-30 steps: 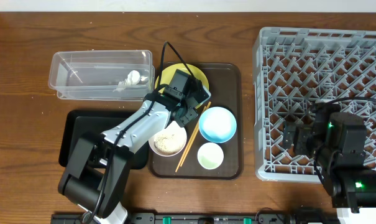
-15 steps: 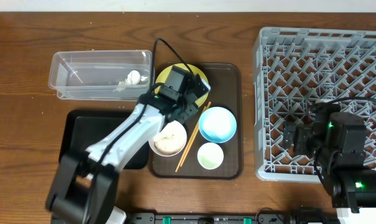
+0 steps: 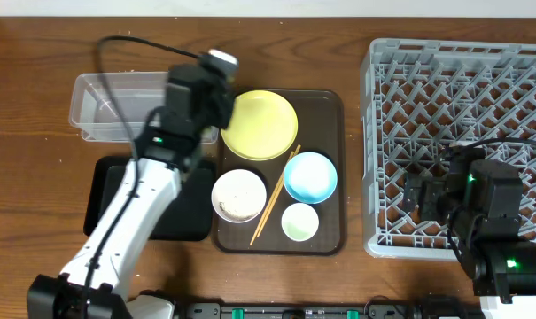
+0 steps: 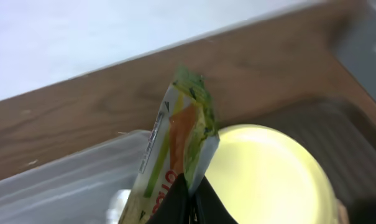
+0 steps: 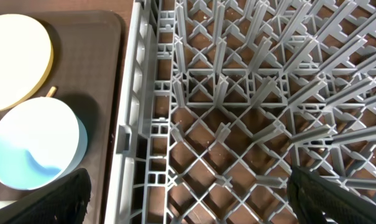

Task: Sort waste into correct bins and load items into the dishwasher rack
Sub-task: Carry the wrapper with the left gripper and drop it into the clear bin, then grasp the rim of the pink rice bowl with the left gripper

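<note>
My left gripper (image 3: pixel 213 76) is shut on the green-and-yellow snack wrapper (image 4: pixel 175 143) and holds it in the air over the right end of the clear tub (image 3: pixel 126 106). The wrapper stands upright between the fingertips in the left wrist view, with the tub (image 4: pixel 63 180) to its left and the yellow plate (image 4: pixel 262 168) to its right. A whitish blur (image 4: pixel 118 199) lies in the tub. The yellow plate (image 3: pixel 260 124), light blue bowl (image 3: pixel 310 175), white bowl (image 3: pixel 239 195) with rice grains, small cup (image 3: pixel 299 221) and chopsticks (image 3: pixel 275 197) sit on the brown tray. My right gripper (image 5: pixel 191 208) is open and empty over the rack (image 5: pixel 237 93).
The black tray (image 3: pixel 108 195) lies in front of the clear tub, partly under my left arm. The brown serving tray (image 3: pixel 325 106) sits in the middle of the table. The grey rack (image 3: pixel 462 89) fills the right side, with my right arm (image 3: pixel 480 204) over its front part.
My left arm has lifted off the yellow plate with the wrapper and swung left and back to the tub's right end. The plate is now uncovered. The right arm has not moved.
</note>
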### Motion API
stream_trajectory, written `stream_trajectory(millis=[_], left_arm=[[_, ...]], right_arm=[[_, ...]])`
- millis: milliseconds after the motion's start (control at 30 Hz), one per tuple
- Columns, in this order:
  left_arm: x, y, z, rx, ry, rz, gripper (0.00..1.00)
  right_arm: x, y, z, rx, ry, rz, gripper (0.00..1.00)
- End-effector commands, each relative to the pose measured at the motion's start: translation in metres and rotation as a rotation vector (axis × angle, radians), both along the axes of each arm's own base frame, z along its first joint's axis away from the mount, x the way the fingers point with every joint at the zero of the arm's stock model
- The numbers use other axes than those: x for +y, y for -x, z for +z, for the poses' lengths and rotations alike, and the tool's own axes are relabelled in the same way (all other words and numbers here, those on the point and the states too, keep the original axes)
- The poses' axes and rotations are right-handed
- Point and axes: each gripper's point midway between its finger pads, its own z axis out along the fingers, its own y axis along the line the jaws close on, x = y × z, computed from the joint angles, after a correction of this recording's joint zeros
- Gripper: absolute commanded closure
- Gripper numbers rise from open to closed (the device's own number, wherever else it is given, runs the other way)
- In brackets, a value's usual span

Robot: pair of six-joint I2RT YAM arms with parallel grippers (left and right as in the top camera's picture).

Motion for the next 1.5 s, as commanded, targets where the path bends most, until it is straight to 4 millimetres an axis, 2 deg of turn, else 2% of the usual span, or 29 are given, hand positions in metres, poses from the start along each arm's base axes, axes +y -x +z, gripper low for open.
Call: stream_trajectory(millis=[0, 100, 167, 267, 367, 467, 600, 733, 833, 900, 1033, 1200, 1267, 1467], left_arm=[[0.032, -0.013, 0.002, -0.015, 0.071, 0.125, 0.92], [0.053, -0.022, -0.007, -0.007, 0.068, 0.174, 0.91], [0.065, -0.026, -0.02, 0.023, 0.063, 0.202, 0.9], [0.076, -0.03, -0.04, 0.066, 0.051, 0.226, 0.77], [0.08, -0.031, -0.052, 0.089, 0.029, 0.223, 0.71], [0.08, -0.031, -0.052, 0.088, 0.019, 0.216, 0.59], [0.08, -0.029, -0.044, 0.076, 0.022, 0.215, 0.59], [0.078, -0.018, -0.034, 0.083, 0.025, 0.212, 0.58], [0.068, 0.0, -0.034, 0.135, 0.023, 0.192, 0.58], [0.059, 0.02, -0.04, 0.208, 0.019, 0.176, 0.58], [0.034, 0.061, -0.059, 0.372, 0.026, 0.149, 0.56], [-0.009, 0.108, -0.083, 0.569, 0.047, 0.085, 0.53], [-0.025, 0.121, -0.09, 0.614, 0.039, 0.057, 0.53], [-0.058, 0.141, -0.102, 0.673, 0.06, 0.046, 0.53]], right_arm=[[-0.001, -0.002, 0.009, -0.022, -0.007, -0.007, 0.01], [-0.001, -0.002, 0.009, -0.023, -0.007, -0.007, 0.01], [-0.001, -0.002, 0.009, -0.022, -0.007, -0.007, 0.01], [-0.001, -0.002, 0.009, -0.023, -0.007, -0.007, 0.01], [-0.001, -0.002, 0.009, -0.022, -0.007, -0.007, 0.01], [-0.001, -0.002, 0.009, -0.023, -0.007, -0.007, 0.01], [-0.001, -0.002, 0.009, -0.022, -0.007, -0.007, 0.01], [-0.001, -0.002, 0.009, -0.022, -0.007, -0.007, 0.01], [-0.001, -0.002, 0.009, -0.023, -0.007, -0.007, 0.01], [-0.001, -0.002, 0.009, -0.023, -0.007, -0.007, 0.01], [-0.001, -0.002, 0.009, -0.023, -0.007, -0.007, 0.01], [-0.001, -0.002, 0.009, -0.023, -0.007, -0.007, 0.01], [-0.001, -0.002, 0.009, -0.022, -0.007, -0.007, 0.01], [-0.001, -0.002, 0.009, -0.023, -0.007, -0.007, 0.01]])
